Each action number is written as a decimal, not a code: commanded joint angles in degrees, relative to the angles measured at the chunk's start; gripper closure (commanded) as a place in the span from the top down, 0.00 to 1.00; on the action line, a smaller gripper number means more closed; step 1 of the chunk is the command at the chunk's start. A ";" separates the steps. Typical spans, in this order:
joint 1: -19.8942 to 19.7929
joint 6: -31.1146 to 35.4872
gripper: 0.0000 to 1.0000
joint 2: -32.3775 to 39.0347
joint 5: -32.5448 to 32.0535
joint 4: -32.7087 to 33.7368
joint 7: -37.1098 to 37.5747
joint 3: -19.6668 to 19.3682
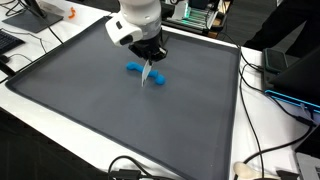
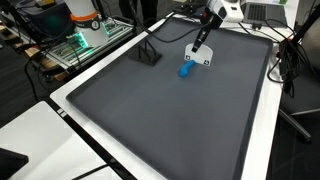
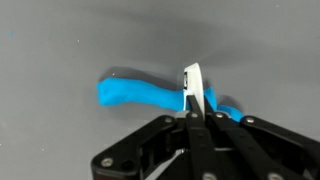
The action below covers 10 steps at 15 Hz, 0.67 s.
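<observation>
A blue, elongated, slightly curved object (image 1: 133, 69) lies on the dark grey mat (image 1: 90, 110). It also shows in the other exterior view (image 2: 185, 71) and in the wrist view (image 3: 130, 93). My gripper (image 1: 150, 58) hangs just above it, and its fingers are shut on a thin white flat piece (image 1: 147, 74). In the wrist view the white piece (image 3: 192, 82) sticks out between the closed fingertips (image 3: 195, 112) and crosses in front of the blue object near its right end. I cannot tell whether the white piece touches the blue object. The gripper (image 2: 201, 44) is near the mat's far side.
A small black stand (image 2: 148, 55) sits on the mat (image 2: 170, 120) near the gripper. The mat lies on a white table (image 1: 270, 120). Cables (image 1: 262, 165) run along the table edge. A rack with green electronics (image 2: 85, 35) stands off the table.
</observation>
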 commanded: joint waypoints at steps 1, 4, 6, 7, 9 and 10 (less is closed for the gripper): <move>0.56 0.74 0.01 1.65 -1.26 -0.27 0.71 -0.60; 0.29 0.15 0.01 1.57 -0.80 -0.83 0.48 -0.53; -0.05 -0.24 0.01 1.24 -0.16 -1.63 0.23 -0.38; -0.16 -0.31 0.01 1.01 0.04 -2.06 0.20 -0.34; -0.42 -0.44 0.01 0.42 0.53 -2.91 0.02 -0.20; -0.50 -0.69 0.01 0.16 0.67 -3.20 0.00 -0.18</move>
